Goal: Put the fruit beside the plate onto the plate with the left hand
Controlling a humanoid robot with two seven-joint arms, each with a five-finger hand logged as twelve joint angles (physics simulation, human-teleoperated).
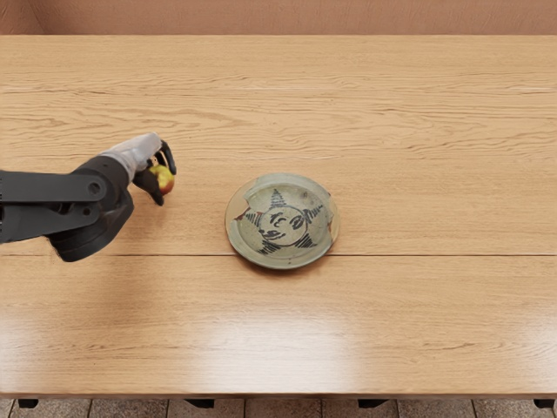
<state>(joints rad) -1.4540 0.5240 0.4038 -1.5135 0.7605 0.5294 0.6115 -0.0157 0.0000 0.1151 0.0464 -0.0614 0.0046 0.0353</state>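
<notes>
Left hand [155,170]: comes in from the left edge, fingers curled tight around the fruit.
Fruit [164,178]: small, yellow and red, held inside that grasp, left of the plate and apart from it.
Plate [281,220]: green, with a dark face pattern, mid-table [392,113].

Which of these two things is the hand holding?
The small yellow-red fruit, gripped by the left hand; the green painted plate lies apart, untouched.

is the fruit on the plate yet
No, the small yellow and red fruit sits within the curled fingers of the left hand, to the left of the plate and apart from its rim.
</notes>
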